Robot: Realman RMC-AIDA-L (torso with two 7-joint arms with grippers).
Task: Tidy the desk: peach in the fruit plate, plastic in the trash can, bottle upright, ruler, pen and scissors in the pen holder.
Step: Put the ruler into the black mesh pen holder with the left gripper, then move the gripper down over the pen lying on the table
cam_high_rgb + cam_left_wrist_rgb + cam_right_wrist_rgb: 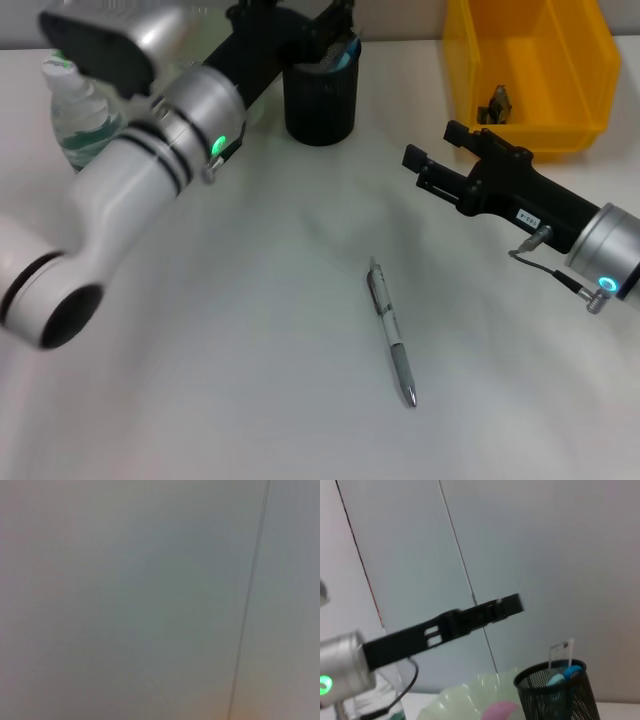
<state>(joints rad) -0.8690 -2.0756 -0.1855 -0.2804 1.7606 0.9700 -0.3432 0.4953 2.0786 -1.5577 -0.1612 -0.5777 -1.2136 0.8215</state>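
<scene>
Silver pen lying loose mid-table; left gripper raised above holder at far edge, grip empty; right gripper hovering by bin, grip likewise.

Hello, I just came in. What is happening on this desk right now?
The robot is tidying the desk. Its left gripper reaches over the black pen holder at the back, where blue handles and a clear ruler already stand. The right gripper hovers in front of the yellow bin, holding nothing. A pen lies on the table, not yet picked up. The bottle stands upright at the back left, and a peach sits in the fruit plate.
</scene>
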